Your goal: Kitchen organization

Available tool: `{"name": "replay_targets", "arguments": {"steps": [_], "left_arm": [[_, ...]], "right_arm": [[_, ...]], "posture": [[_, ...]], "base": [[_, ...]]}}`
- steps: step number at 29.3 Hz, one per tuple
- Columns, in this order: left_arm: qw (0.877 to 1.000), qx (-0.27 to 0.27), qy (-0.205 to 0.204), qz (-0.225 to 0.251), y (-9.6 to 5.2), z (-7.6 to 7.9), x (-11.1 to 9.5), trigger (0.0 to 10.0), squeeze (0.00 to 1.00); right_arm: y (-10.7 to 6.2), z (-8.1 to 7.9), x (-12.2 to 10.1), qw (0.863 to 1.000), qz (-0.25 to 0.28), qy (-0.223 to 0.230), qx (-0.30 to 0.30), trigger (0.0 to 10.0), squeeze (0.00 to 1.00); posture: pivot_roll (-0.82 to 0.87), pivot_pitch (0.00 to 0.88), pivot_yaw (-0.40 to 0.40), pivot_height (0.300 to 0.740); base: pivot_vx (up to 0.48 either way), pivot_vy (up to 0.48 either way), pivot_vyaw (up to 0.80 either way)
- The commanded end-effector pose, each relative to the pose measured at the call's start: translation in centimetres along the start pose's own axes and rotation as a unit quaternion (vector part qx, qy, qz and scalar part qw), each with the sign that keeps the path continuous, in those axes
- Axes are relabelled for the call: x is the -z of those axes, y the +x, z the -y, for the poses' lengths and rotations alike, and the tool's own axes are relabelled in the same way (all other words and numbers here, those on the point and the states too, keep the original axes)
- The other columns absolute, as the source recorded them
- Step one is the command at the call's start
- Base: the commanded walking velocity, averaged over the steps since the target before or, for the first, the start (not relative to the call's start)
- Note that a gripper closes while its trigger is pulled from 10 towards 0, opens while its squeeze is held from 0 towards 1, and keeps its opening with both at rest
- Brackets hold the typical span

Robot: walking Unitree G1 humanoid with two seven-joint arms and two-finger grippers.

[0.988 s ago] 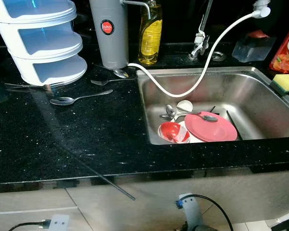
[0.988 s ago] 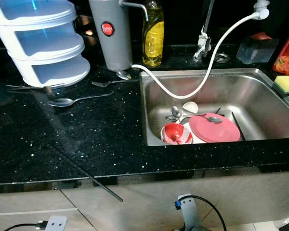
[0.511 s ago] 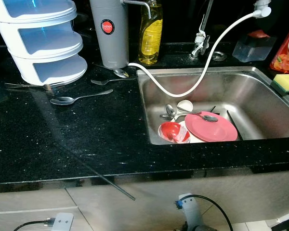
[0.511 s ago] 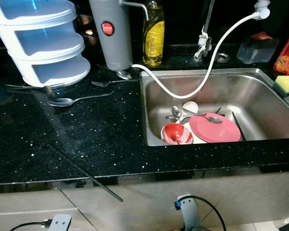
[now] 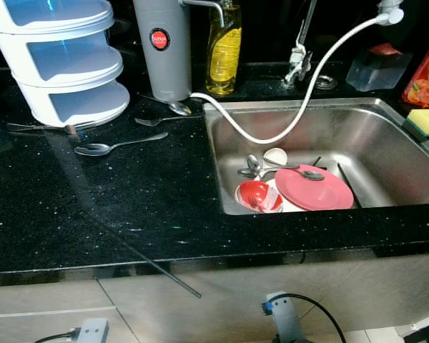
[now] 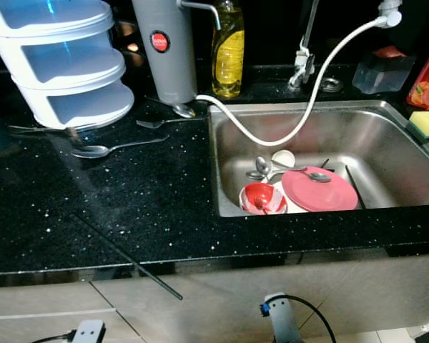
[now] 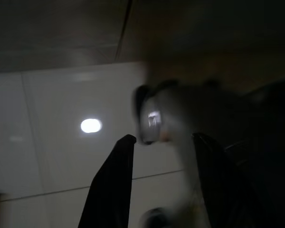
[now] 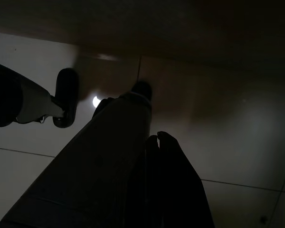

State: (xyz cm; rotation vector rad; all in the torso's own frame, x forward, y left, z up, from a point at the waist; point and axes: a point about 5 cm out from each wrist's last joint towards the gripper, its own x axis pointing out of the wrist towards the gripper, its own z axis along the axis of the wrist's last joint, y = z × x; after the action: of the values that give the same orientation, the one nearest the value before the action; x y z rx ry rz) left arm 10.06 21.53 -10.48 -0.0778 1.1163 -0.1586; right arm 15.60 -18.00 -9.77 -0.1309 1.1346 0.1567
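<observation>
While only the right arm hangs idle, sink (image 5: 386, 143) stock: pink plate (image 5: 314, 187), red bowl (image 5: 258, 196), spoons. Counter: spoon (image 5: 104, 147). Left gripper (image 7: 161, 156) spread, pinching nothing; right gripper (image 8: 154, 142) pressed together. Step: approach; next, likely a reach for the dishes.

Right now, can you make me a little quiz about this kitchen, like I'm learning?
1. True or false: the pink plate lies in the sink.
2. What lies on top of the pink plate? A) a spoon B) a sponge C) a bottle
3. Fill in: the yellow bottle stands next to the grey ____.

Key: 1 true; 2 A; 3 flask
</observation>
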Motion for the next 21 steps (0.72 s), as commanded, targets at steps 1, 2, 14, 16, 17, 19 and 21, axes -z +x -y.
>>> {"name": "replay_targets", "arguments": {"steps": [1,2,14,16,17,19,21], "left_arm": [[0.997,-0.043,0.057,-0.003,-0.2,-0.8,-0.3,10.0,0.0],[0.991,-0.082,0.11,-0.002,-0.2,-1.3,-0.6,10.0,0.0],[0.917,-0.201,0.343,0.021,-0.4,-2.0,-2.0,10.0,0.0],[0.891,-0.199,0.408,0.034,-0.3,-1.6,-2.3,10.0,0.0],[0.874,-0.188,0.446,0.04,-0.1,-1.2,-2.5,10.0,0.0],[0.856,-0.177,0.484,0.046,0.0,-0.9,-2.6,10.0,0.0],[0.819,-0.169,0.545,0.055,0.1,-0.4,-2.8,10.0,0.0]], "right_arm": [[0.0,0.1,0.3,1.0,-0.002,0.006,0.002,10.0,0.0],[0.0,0.1,0.3,1.0,-0.003,0.007,0.003,10.0,0.0],[-0.1,0.4,0.6,1.0,-0.007,0.003,0.007,10.0,0.0],[-0.1,0.4,0.6,1.0,-0.006,0.002,0.006,10.0,0.0],[-0.1,0.4,0.5,1.0,-0.006,0.002,0.006,10.0,0.0],[-0.1,0.4,0.5,1.0,-0.006,0.002,0.006,10.0,0.0],[-0.1,0.5,0.6,1.0,-0.007,0.001,0.007,10.0,0.0]], "posture": [[0.1,0.0,0.017,0.74],[0.1,0.0,0.017,0.74],[0.11,0.0,0.006,0.74],[0.11,0.0,0.004,0.74],[0.11,0.0,0.004,0.74],[0.11,0.0,0.004,0.74],[0.11,0.0,0.006,0.74]], "base": [[0.0,0.0,0.0],[0.0,0.0,0.0],[0.0,0.0,0.0],[0.0,0.0,0.0],[0.0,0.0,0.0],[0.0,0.0,0.0],[0.0,0.0,0.0]]}}
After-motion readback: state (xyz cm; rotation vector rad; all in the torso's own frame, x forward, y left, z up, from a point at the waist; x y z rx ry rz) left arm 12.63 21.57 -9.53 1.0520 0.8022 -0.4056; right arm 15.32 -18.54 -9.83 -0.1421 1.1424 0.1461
